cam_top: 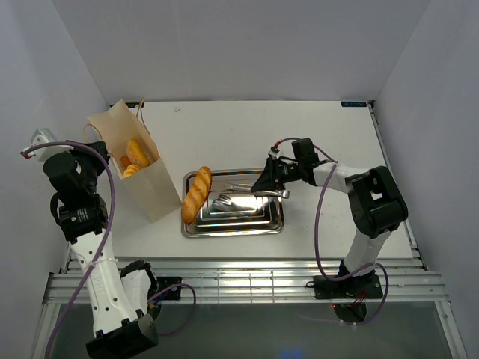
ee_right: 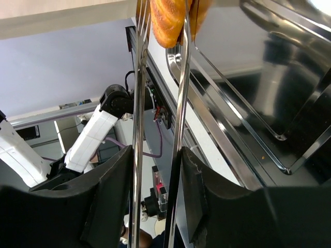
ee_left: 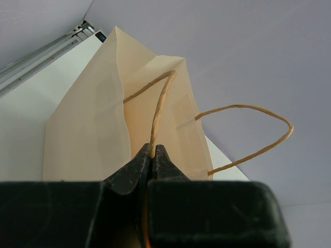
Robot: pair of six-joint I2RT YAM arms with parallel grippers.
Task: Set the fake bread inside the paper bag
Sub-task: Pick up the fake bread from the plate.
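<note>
The paper bag stands open at the left with several golden loaves inside. My left gripper is shut on one brown cord handle of the bag; in the top view it sits at the bag's left rim. A golden baguette lies across the left end of the steel tray. My right gripper is part open around the metal tongs. In the right wrist view the tong arms straddle the baguette's end, between my fingers.
The bag's second cord handle loops free to the right. White walls close in the table on the left, back and right. A slatted metal rail runs along the near edge by the arm bases.
</note>
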